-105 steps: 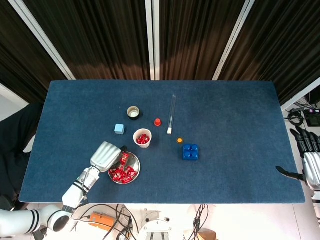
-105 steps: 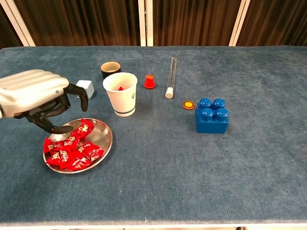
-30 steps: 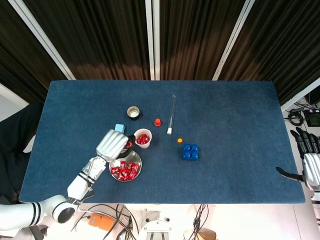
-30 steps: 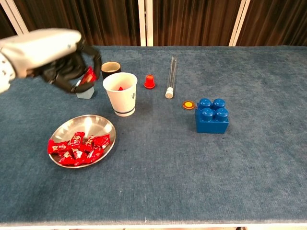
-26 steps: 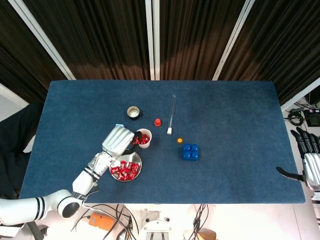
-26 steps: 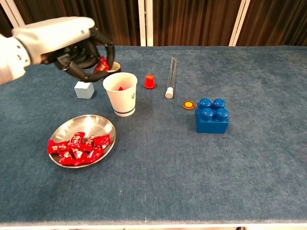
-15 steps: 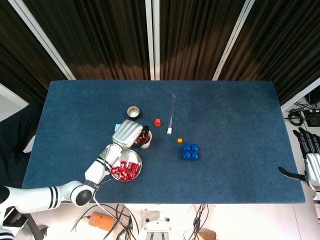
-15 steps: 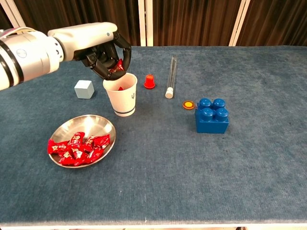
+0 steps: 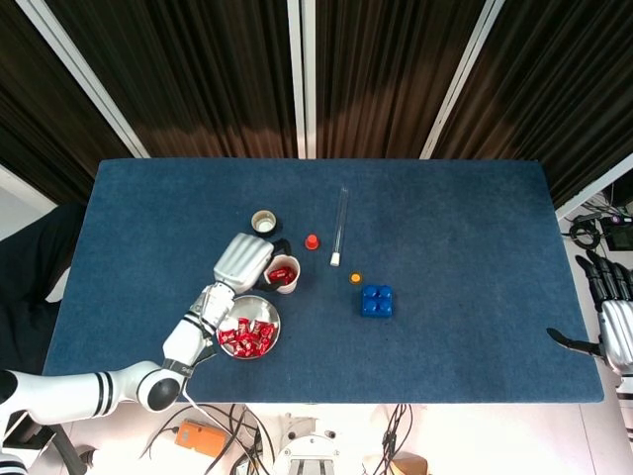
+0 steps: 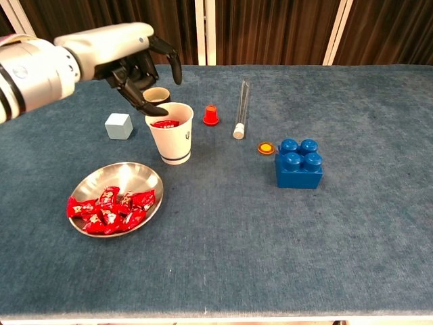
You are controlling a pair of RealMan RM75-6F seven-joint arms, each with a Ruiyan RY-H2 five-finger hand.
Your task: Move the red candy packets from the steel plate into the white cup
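Left hand [image 10: 132, 57] hovers over the far-left rim of the cup [image 10: 172, 134], fingers spread, holding nothing. A red packet [image 10: 164, 124] sits in the cup's mouth, just below the fingertips [image 10: 157, 109]. More packets [image 10: 110, 206] lie piled on the plate [image 10: 145, 175], near the tabletop's [image 10: 284, 244] front edge, just in front of the cup. Right hand [image 9: 613, 315] waits off the right edge, fingers spread, holding nothing.
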